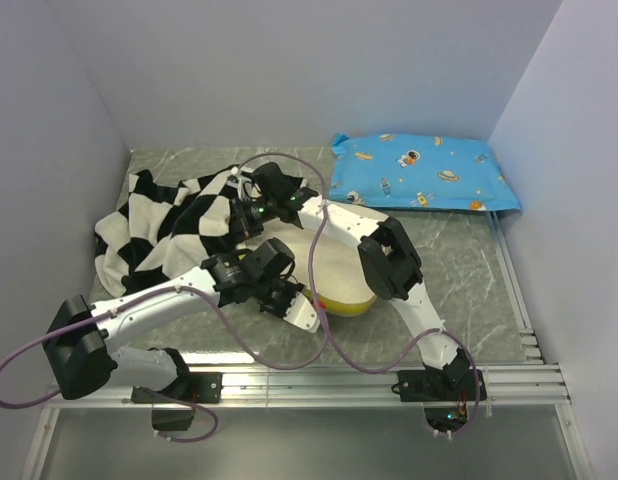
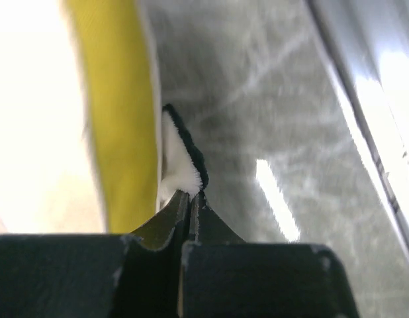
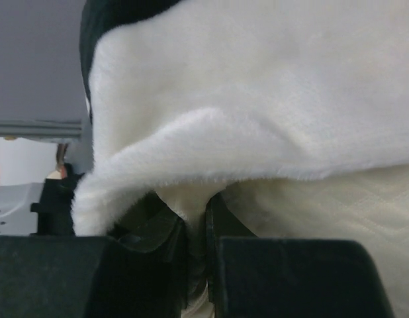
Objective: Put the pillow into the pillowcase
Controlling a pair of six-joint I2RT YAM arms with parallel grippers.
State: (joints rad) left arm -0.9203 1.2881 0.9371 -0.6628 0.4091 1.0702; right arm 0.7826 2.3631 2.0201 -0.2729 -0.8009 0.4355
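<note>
The black-and-white checkered pillowcase (image 1: 159, 230) lies bunched at the back left, and its fluffy white side (image 3: 257, 99) fills the right wrist view. The cream pillow (image 1: 324, 262) lies in the middle, its yellow edge (image 2: 118, 112) toward the near side. My right gripper (image 3: 196, 205) is shut on a fold of the pillowcase's white fabric at the pillow's left end, with dotted pillow cloth (image 3: 337, 218) just beside it. My left gripper (image 2: 191, 193) is shut on a small white, black-edged tip of the pillowcase (image 2: 181, 159) next to the pillow's yellow edge.
A blue cartoon-print pillow (image 1: 424, 172) lies at the back right against the wall. Grey marble tabletop (image 2: 271, 99) shows right of the left gripper, with the metal rail (image 1: 389, 380) along the near edge. Purple cables loop over both arms.
</note>
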